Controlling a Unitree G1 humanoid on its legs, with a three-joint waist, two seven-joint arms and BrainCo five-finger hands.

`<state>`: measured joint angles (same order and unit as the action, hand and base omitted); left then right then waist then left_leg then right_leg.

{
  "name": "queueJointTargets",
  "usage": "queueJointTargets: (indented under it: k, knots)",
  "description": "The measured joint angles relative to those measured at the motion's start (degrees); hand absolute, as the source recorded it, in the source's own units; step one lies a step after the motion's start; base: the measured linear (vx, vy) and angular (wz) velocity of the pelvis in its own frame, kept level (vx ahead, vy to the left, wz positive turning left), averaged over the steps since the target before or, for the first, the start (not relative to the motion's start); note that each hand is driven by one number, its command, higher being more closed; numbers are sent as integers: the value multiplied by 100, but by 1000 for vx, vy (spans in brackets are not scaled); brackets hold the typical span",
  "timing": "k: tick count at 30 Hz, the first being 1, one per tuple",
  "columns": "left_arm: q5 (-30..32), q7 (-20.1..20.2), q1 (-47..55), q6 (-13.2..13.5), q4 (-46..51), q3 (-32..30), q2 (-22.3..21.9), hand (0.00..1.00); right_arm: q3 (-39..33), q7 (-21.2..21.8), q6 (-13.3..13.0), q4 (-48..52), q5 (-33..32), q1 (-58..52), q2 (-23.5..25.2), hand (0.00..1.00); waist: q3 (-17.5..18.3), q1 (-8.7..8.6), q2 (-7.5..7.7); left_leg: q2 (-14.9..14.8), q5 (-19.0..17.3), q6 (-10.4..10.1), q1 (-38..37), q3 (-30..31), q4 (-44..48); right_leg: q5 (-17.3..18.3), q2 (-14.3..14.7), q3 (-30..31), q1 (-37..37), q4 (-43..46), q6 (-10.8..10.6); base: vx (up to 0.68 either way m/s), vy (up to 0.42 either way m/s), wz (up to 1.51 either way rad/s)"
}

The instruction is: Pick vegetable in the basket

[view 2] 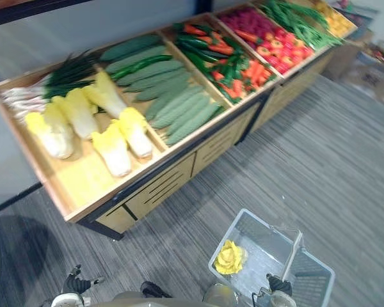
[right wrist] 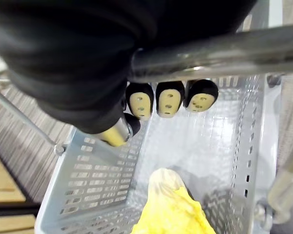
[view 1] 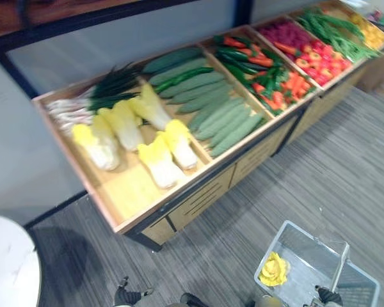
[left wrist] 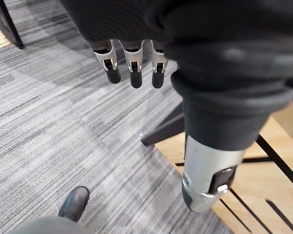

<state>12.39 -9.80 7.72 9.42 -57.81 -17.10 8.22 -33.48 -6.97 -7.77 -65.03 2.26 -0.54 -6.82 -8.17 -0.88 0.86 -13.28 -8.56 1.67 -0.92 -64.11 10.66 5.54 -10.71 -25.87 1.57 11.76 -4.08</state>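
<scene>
Your right hand (right wrist: 88,73) has its fingers (right wrist: 167,100) curled right over the metal handle (right wrist: 219,51) of the grey plastic basket (view 1: 269,249), dark tips hooked round the far side of the bar and the thumb tucked in just below them, so the basket hangs from that grasp. Straight down past those fingertips, on the basket's perforated bottom, lies one yellow napa cabbage (right wrist: 168,210), pale at one end and ruffled yellow at the other; it rests near the basket's slotted side wall, and nothing else shows in there with it. Your left hand (left wrist: 151,29) holds nothing: its fingers (left wrist: 132,68) hang straight and loose, a little apart, with the thumb (left wrist: 205,185) standing well away from them. Beyond those fingertips you have striped grey carpet (left wrist: 49,122), and beside the thumb the dark foot and light wooden front of the produce stand (view 1: 179,192). From the head camera, the stand runs away ahead of both hands, well apart from the basket. Its nearest bin carries more napa cabbages (view 1: 160,160) with green onions (view 1: 83,102) behind them; the next bin holds a stack of cucumbers (view 1: 217,115), then comes one of mixed orange and dark green vegetables (view 1: 269,70). The bins beyond hold red, green and yellow produce too far off to name.
</scene>
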Motion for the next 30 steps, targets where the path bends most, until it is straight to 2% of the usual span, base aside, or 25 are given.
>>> queueJointTargets:
  k: [1,2,3,5,6,7,9,10,11,13,15,17,18,19,21,24,26,30]
  knots:
    - [-2,-4,-26,-1,-5,-34,22,0,38,3,5,-117,0,85,31,100,-40,9,133,-48,-17,-20,12,-244,165,215,-1,-8,64,-116,-8,-71,-331,-127]
    - [-3,0,-137,-17,-78,-36,-45,0,54,-14,16,-132,0,94,9,100,-110,-60,82,-419,-102,-111,77,-348,618,301,217,45,67,-355,-2,-58,-319,-90]
    - [-3,-4,-151,-14,-76,-38,-81,0,56,-16,16,-130,0,37,-2,100,-104,-78,48,-588,-102,-111,86,-326,800,258,338,85,27,-443,62,-47,-384,-66]
    - [-6,-20,-171,-10,-66,-37,-132,0,56,-21,18,-131,-9,-278,-1,100,-70,-89,-13,-1210,-76,-138,-6,-265,1386,153,750,226,-176,-611,228,-34,-337,-46]
    - [-11,-22,-166,-11,-66,-37,-139,0,54,-23,19,-132,-11,-326,-8,100,-73,-86,-17,-1313,-38,-192,-44,-257,1505,148,819,298,-198,-617,235,-32,-224,-59]
    - [-13,-27,-143,-14,-69,-66,-162,0,56,-30,19,-130,-11,-382,-30,100,-81,-83,-2,-1491,102,-213,-72,-32,1757,146,921,477,-209,-627,289,-44,-199,-86]
    - [-13,-41,-79,-15,-77,-146,-268,0,141,-27,10,-132,-9,-392,-119,100,-118,-48,44,-1557,432,-266,24,946,2134,89,961,913,-284,-671,421,-32,-163,-107]
    - [-19,-73,-13,-10,-53,-180,-344,0,183,-29,2,-112,-6,-381,-190,100,-148,-39,115,-1292,376,-426,224,1942,2121,66,888,1174,-286,-663,450,-10,-52,-93]
    - [-23,-83,-2,-10,-51,-176,-368,0,182,-32,-5,-110,-6,-371,-231,100,-145,-42,101,-1076,305,-502,287,2454,2034,55,844,1306,-291,-664,463,-7,1,-105]
    - [-46,-130,59,7,-15,-176,-461,0,186,-43,-5,-117,-7,-360,-321,100,-146,-24,21,-81,36,-717,369,4258,1291,3,702,1760,-268,-673,393,-1,70,-97]
    - [-77,-130,109,3,-8,-169,-481,0,186,-41,-6,-115,-6,-346,-310,100,-149,-7,-28,393,-14,-741,374,5127,554,-25,714,2056,-188,-718,340,-25,143,-86]
    - [-84,-126,115,1,-8,-165,-484,0,180,-47,-6,-100,-6,-347,-345,100,-164,44,-136,589,35,-711,382,5826,-135,-86,828,2320,-133,-761,244,-11,194,-79]
    - [-85,-125,108,-2,-7,-194,-469,0,180,-68,-2,-81,-5,-378,-330,100,-134,163,-220,680,187,-693,348,6105,-295,-106,888,2535,-58,-738,196,52,270,-55]
    - [-86,-128,91,1,40,-239,-445,0,201,-70,-12,-11,-2,-439,-235,100,-89,170,-141,814,137,-692,369,6081,-293,-179,806,2618,-62,-788,97,69,276,-46]
    - [-84,-126,96,9,80,-246,-456,0,194,-73,-8,8,-3,-501,-166,100,-112,209,-47,921,52,-583,345,5805,-263,-215,648,2757,-67,-808,33,63,258,-37]
    - [-72,-117,174,-3,68,-244,-517,0,272,-52,-5,332,-2,-608,-81,100,-57,254,-44,1103,-37,-431,158,5462,-397,-214,477,3011,-53,-859,0,66,222,-56]
    - [-25,-116,195,2,69,-229,-503,0,300,-24,-6,396,3,-581,-80,100,43,258,-54,1219,-83,-347,129,5201,-502,-208,384,3254,116,-878,-102,119,180,-50]
    - [19,-106,153,2,61,-59,-402,0,301,-10,-7,397,5,-511,-82,100,42,262,-45,1255,-122,-274,-1,4893,-541,-199,398,3427,294,-721,-128,143,87,-51]
